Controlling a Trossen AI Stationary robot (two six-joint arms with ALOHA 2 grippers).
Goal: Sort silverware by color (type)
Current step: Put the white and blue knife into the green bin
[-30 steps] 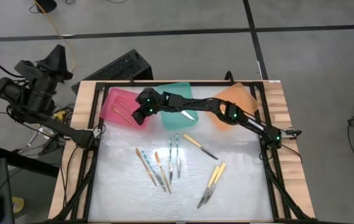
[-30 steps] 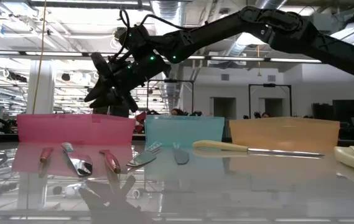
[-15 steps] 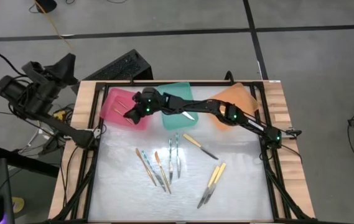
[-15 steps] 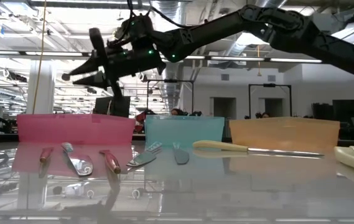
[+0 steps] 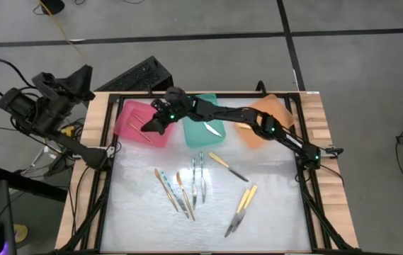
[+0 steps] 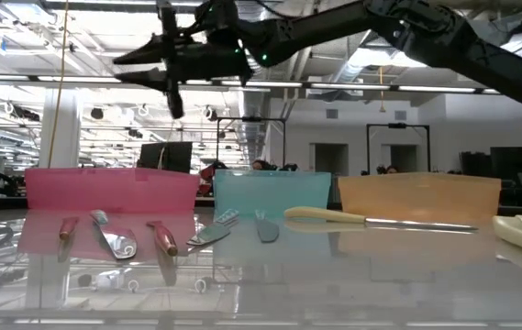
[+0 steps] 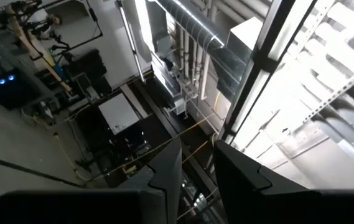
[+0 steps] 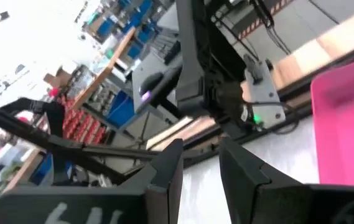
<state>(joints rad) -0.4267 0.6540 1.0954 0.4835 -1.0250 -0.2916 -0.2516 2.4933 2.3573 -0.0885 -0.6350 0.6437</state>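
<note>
My right gripper [image 5: 146, 127] hangs open and empty high above the pink tray [image 5: 125, 122], pointing about level toward the table's left edge [image 6: 127, 62]. Two tan-handled pieces of silverware [image 5: 136, 127] lie in that tray. One piece [image 5: 213, 130] lies in the teal tray [image 5: 200, 106]. Several more pieces lie flat on the table: a mixed bunch [image 5: 178, 193], teal-handled ones [image 5: 198, 177], a yellow-handled knife [image 5: 228, 166] and two yellow-handled pieces [image 5: 241, 207]. My left gripper [image 5: 86, 73] waits open beyond the table's far left corner.
An orange tray [image 5: 270, 113] stands right of the teal one along the far edge. The right arm stretches across above the teal and orange trays. A dark box [image 5: 134, 76] lies on the floor beyond the table. Bare table lies near the front edge.
My right gripper has risen from just over the pink tray to well above it and tipped from slanting down to about level, pointing toward the table's left. My left gripper has turned a little where it waits. The silverware has stayed put.
</note>
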